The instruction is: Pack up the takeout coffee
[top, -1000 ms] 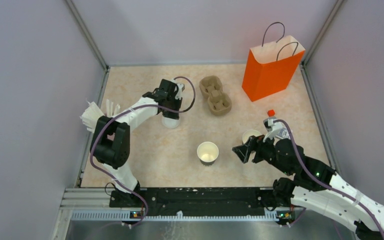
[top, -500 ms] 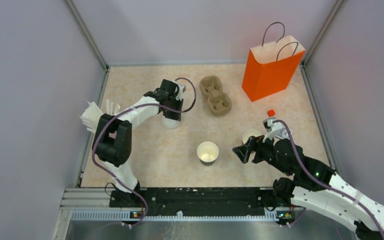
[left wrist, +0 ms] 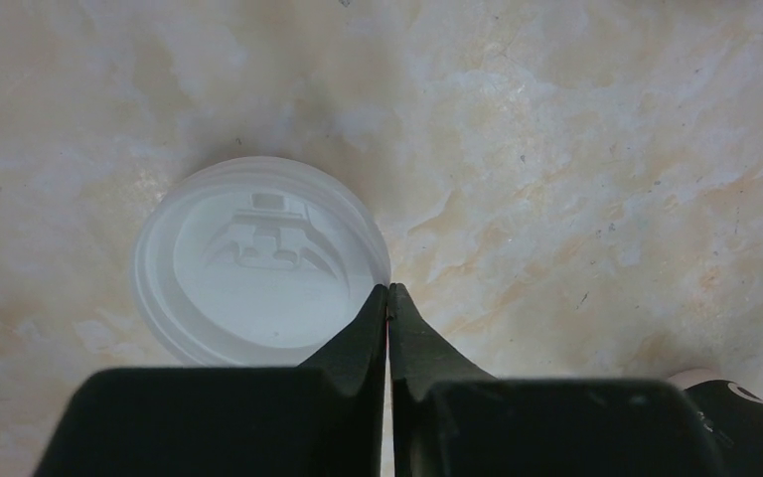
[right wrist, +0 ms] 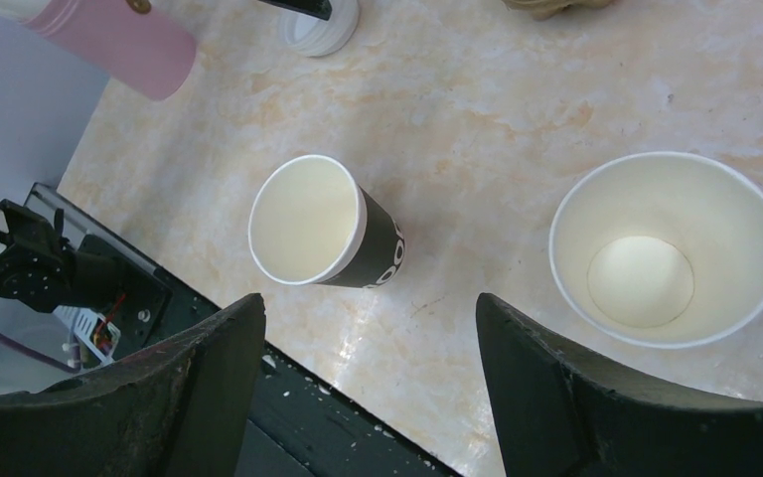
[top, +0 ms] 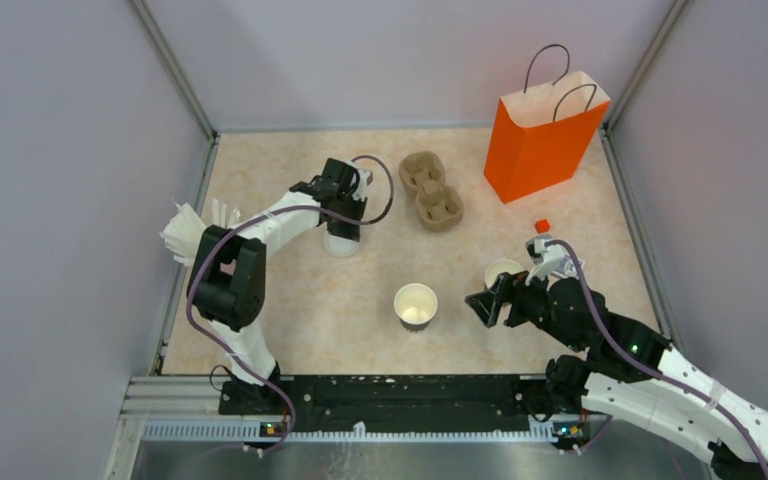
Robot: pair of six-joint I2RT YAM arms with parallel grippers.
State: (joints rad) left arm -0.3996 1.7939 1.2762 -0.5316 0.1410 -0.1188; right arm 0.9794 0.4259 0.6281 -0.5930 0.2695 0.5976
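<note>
A round white lid (left wrist: 258,263) lies flat on the marbled table at the back left. My left gripper (left wrist: 388,290) points down at it (top: 343,235), and its jaws are pressed together right at the lid's right rim. A paper cup with a dark band (top: 416,305) stands open and lidless mid-table; the right wrist view shows it (right wrist: 323,224) too. A second open cup (top: 501,272) stands close by my right gripper (top: 482,303), which hovers open with nothing between its fingers (right wrist: 368,303). That cup (right wrist: 666,248) is just right of them.
A brown pulp two-cup tray (top: 430,190) lies at the back centre. A tall orange paper bag (top: 540,145) stands upright at the back right. A white bundle (top: 185,235) sits at the table's left edge. Grey walls enclose three sides.
The left wrist has shifted very slightly over the lid. The right arm, cups, tray and bag have stayed put.
</note>
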